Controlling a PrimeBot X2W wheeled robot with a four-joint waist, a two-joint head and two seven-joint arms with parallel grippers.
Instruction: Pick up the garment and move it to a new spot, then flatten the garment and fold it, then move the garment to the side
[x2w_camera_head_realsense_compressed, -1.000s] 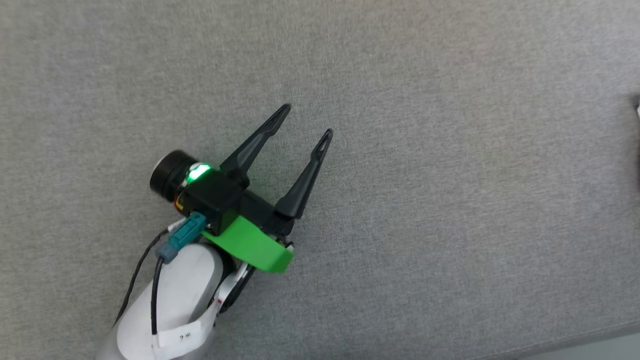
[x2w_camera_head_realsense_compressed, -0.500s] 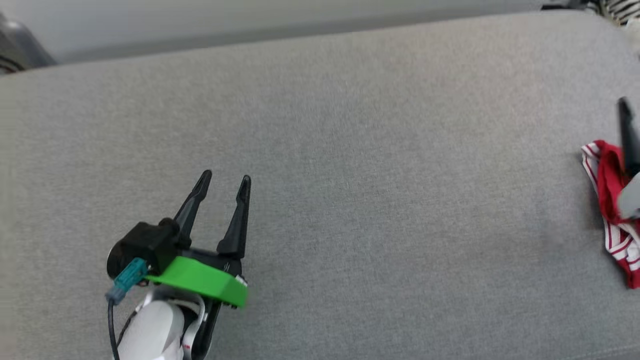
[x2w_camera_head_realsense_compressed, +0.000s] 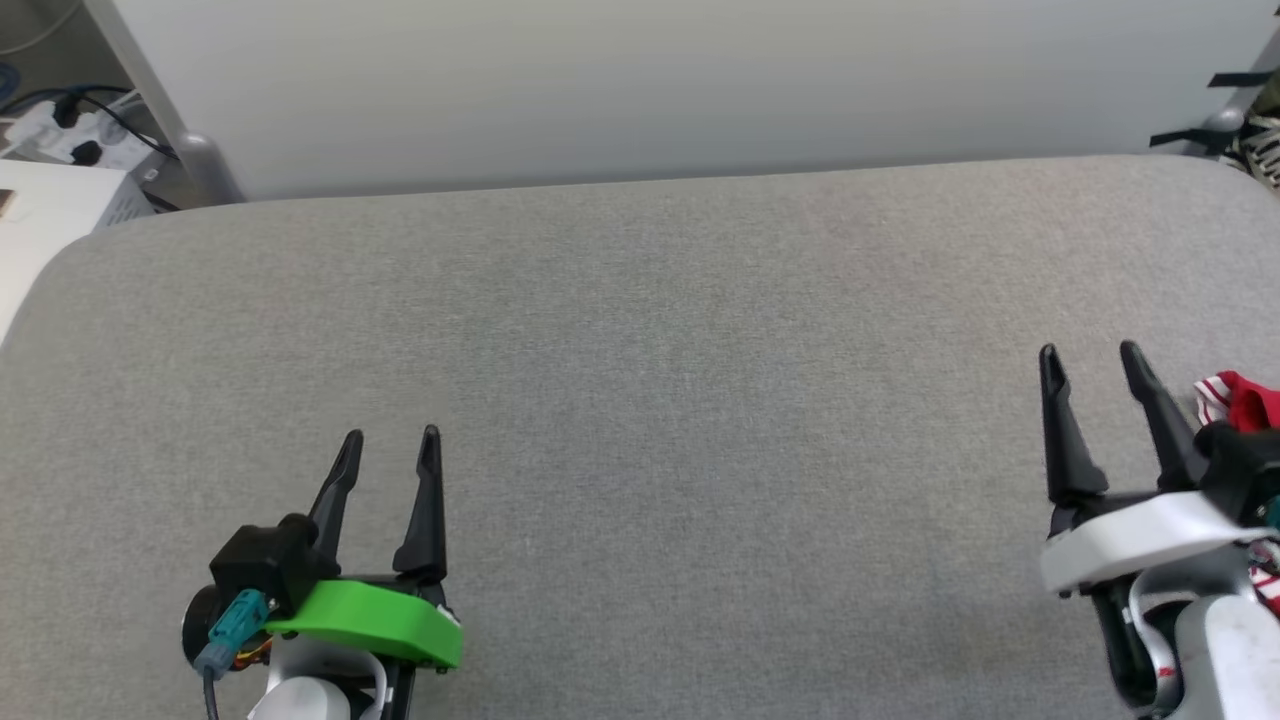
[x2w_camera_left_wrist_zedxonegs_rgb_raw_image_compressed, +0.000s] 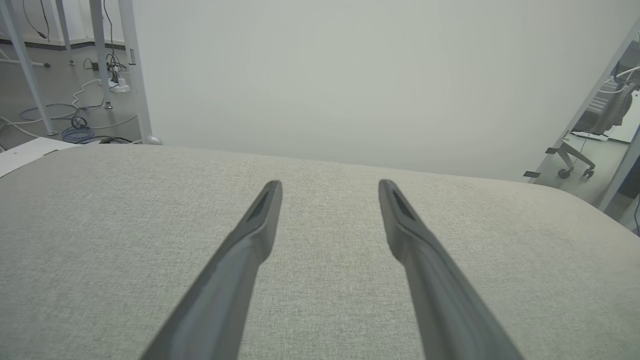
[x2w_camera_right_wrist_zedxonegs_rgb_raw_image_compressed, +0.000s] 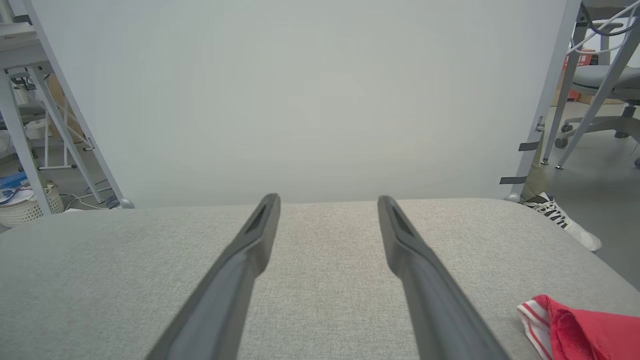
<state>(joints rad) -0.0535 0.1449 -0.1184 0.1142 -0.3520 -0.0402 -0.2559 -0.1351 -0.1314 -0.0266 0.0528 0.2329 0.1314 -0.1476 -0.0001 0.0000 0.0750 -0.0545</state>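
Observation:
The garment (x2w_camera_head_realsense_compressed: 1240, 400), red with white-and-red striped trim, lies bunched at the far right of the grey padded surface (x2w_camera_head_realsense_compressed: 650, 350), mostly hidden behind my right arm. Its red corner (x2w_camera_right_wrist_zedxonegs_rgb_raw_image_compressed: 575, 330) lies in the lower right of the right wrist view. My right gripper (x2w_camera_head_realsense_compressed: 1090, 352) stands open just left of the garment, with nothing between its fingers (x2w_camera_right_wrist_zedxonegs_rgb_raw_image_compressed: 240, 270). At the lower left of the head view my left gripper (x2w_camera_head_realsense_compressed: 390, 437) is open and empty above bare fabric. The left wrist view shows its fingers (x2w_camera_left_wrist_zedxonegs_rgb_raw_image_compressed: 250, 250) spread over the same grey surface.
A pale wall panel (x2w_camera_head_realsense_compressed: 650, 90) rises behind the surface's far edge. Cables and a power strip (x2w_camera_head_realsense_compressed: 60, 130) lie on the floor at the far left. A shoe (x2w_camera_right_wrist_zedxonegs_rgb_raw_image_compressed: 560, 220) and office chair legs (x2w_camera_right_wrist_zedxonegs_rgb_raw_image_compressed: 600, 120) are off the right end.
The head camera has swung up and the whole picture has shifted, bringing the far edge, wall and right gripper into view. Both grippers remain open.

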